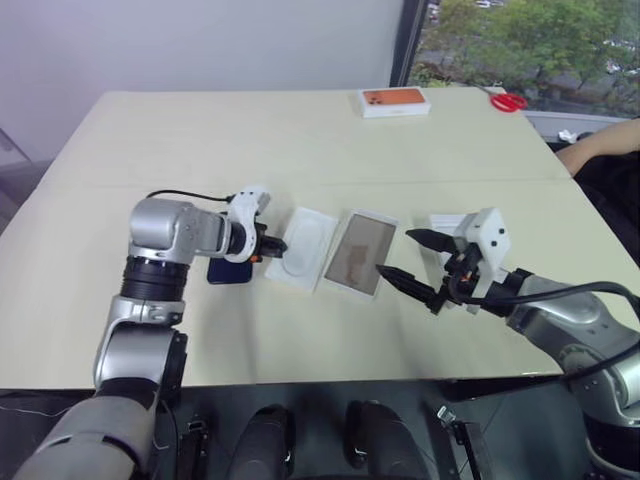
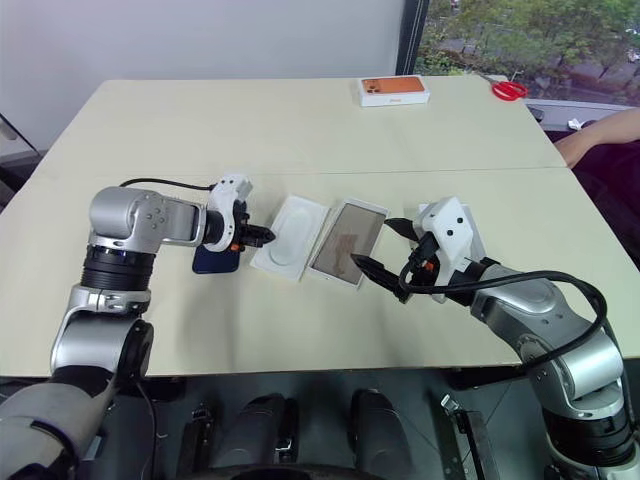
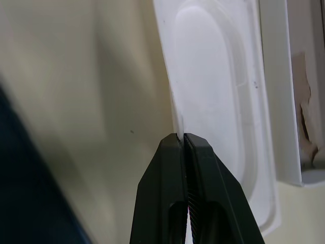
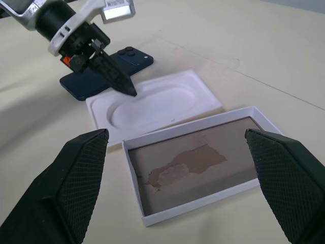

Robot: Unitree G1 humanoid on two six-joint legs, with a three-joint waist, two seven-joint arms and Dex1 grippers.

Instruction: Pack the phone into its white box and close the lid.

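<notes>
The dark navy phone (image 1: 228, 270) lies flat on the table, partly under my left wrist. Just right of it is a thin white insert (image 1: 305, 247) with an oval recess. My left gripper (image 1: 283, 250) is shut on the insert's near-left rim, and the rim runs straight into its fingertips (image 3: 175, 147). The white box (image 2: 333, 281), showing a beige floor, lies open to the right of the insert. My right gripper (image 2: 374, 242) hangs open over the box's right side and holds nothing. A white corner of the lid (image 1: 445, 222) shows behind my right hand, mostly hidden.
A white box with an orange phone picture (image 1: 394, 101) and red scissors (image 1: 508, 101) sit at the table's far edge. A person's arm (image 1: 600, 145) rests at the far right. The table's (image 1: 300, 340) front edge is close below the objects.
</notes>
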